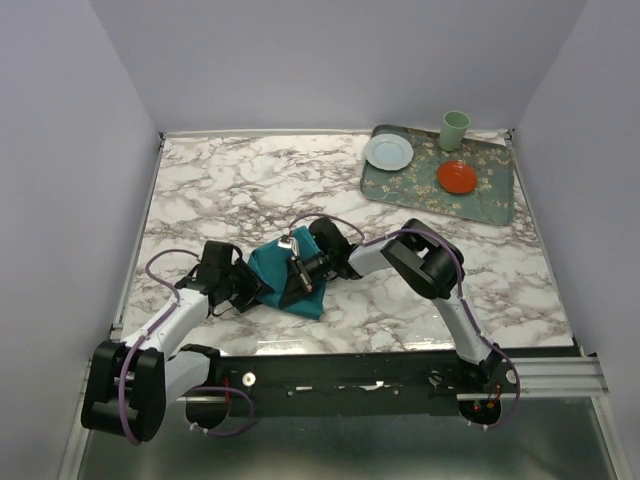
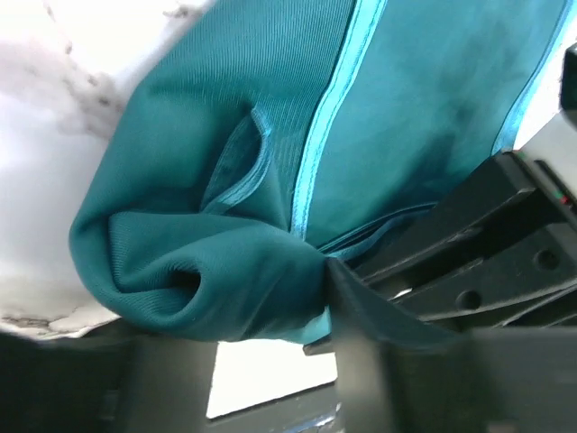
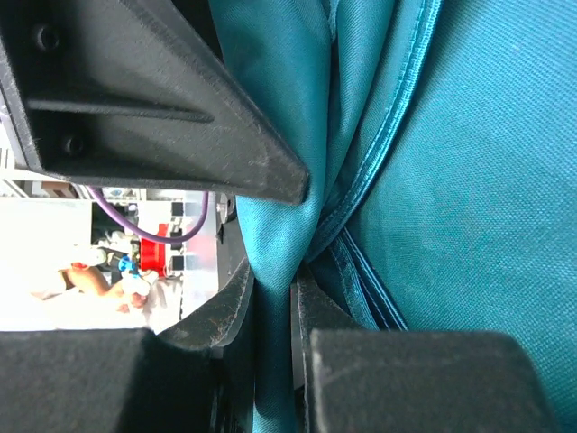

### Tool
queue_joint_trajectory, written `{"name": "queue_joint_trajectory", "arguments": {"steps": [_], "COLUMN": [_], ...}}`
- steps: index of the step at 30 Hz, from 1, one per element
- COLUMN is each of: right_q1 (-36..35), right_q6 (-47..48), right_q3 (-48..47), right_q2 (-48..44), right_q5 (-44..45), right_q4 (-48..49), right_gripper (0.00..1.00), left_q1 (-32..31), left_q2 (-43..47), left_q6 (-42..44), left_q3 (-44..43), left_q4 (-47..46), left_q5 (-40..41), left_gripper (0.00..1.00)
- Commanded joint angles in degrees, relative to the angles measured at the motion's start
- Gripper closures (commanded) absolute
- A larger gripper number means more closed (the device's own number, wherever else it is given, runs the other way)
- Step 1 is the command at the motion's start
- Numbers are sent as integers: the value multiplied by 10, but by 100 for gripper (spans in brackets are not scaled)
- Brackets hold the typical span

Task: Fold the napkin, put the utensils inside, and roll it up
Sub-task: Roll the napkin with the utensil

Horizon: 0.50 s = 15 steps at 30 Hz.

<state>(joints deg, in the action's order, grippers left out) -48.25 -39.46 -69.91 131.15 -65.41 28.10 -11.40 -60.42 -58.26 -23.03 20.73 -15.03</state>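
The teal napkin [image 1: 268, 263] lies bunched and rolled near the table's front, between the two arms. In the left wrist view its thick rolled end [image 2: 180, 271] fills the span between the fingers of my left gripper [image 2: 243, 311], which are still closing on it from both sides. My right gripper [image 3: 272, 289] is shut on a thin upright fold of the napkin [image 3: 469, 180]. In the top view my left gripper [image 1: 260, 290] meets my right gripper [image 1: 298, 282] over the cloth. The utensils are hidden; a small silvery bit [image 1: 288, 243] shows at the cloth's far edge, and I cannot tell what it is.
A patterned grey-green tray [image 1: 490, 195] sits at the back right with a white plate [image 1: 388, 151], a red dish [image 1: 457, 177] and a pale green cup [image 1: 454, 130]. The right gripper's black body [image 2: 505, 253] crowds the left wrist view.
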Motion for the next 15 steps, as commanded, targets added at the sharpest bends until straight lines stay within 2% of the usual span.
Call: {"name": "queue_joint_trajectory", "arguments": {"steps": [1,3,4,6,7,12,13,15], "right_q1": [3,3,3,3,3,1,2,-2], "right_q6": [42,65,109,144,176,229,237,242], "right_q3": [7,-2,-10,-29,-34,-73,-79,-88], "right_q2": [20,17,13,3,-7,-56,-66,-90], "right_q5": [5,20,28,70,80,183,197,234], "right_q4": [-31,-84,-117,-203,-230,-388,-405,-443], "right_gripper": [98,98,97,95,92,84,82,79], "left_q1": [-2,-2,-2,-2,-2,-3,-3,-3], "left_q2": [-21,-29,-36,-40,-42,-44,-44,-42], "left_q6": [23,34,38,45,46,47,44,42], "left_q3": [4,-3,-4,-6,-6,-3,-2,-3], "left_q4": [-16,-17,-17,-13,-12,-6,-5,1], "left_q5": [54,54,51,46,46,33,34,32], "left_gripper": [56,62,67,70,84,90,100,100]}}
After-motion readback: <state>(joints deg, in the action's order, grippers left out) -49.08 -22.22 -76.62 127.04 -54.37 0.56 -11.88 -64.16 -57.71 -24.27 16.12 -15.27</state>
